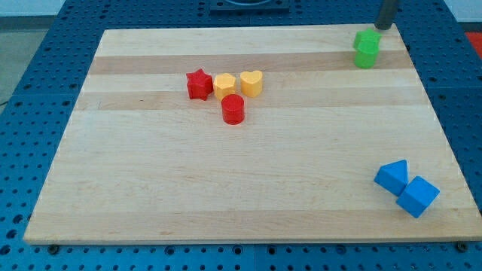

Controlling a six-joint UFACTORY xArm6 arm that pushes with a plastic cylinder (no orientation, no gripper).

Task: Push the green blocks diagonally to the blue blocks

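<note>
Nearest the view's bottom, at right: two blue blocks touching. A blue triangular block (392, 176) sits up-left of a blue cube (418, 197). Both lie close to the counter (226, 196) edge at the view's right. These are the target.

Mid-board, view's left of centre: a tight cluster. Red cylinder (233, 109) is nearest; behind it in a row are a red star block (199, 84), a yellow block (224, 86) (shape approx. hexagonal, not sure) and a yellow heart-like block (252, 83). The row looks touching or nearly so. Not task items, and well apart from both the greens and the blues.

Far, at the view's top right: green blocks (367, 49), two by the look of it, pressed together so closely that shapes can't be split out. They're near the counter's top-right corner, well apart from the blues.

Farthest: my tip (383, 28), a dark rod just past the greens on the up-right side, at the board edge. Near them, but contact can't be confirmed. No claw on this rig, so nothing open, shut or held; the rod only pushes.

Step, as I judge it: set-up/approach, push not yet begun. Greens need to travel toward the view's bottom, slightly right.

Next move calls for: tip behind the greens on the far side, line of push through the pair's middle, so the two stay together and don't split or slide off the right edge.
</note>
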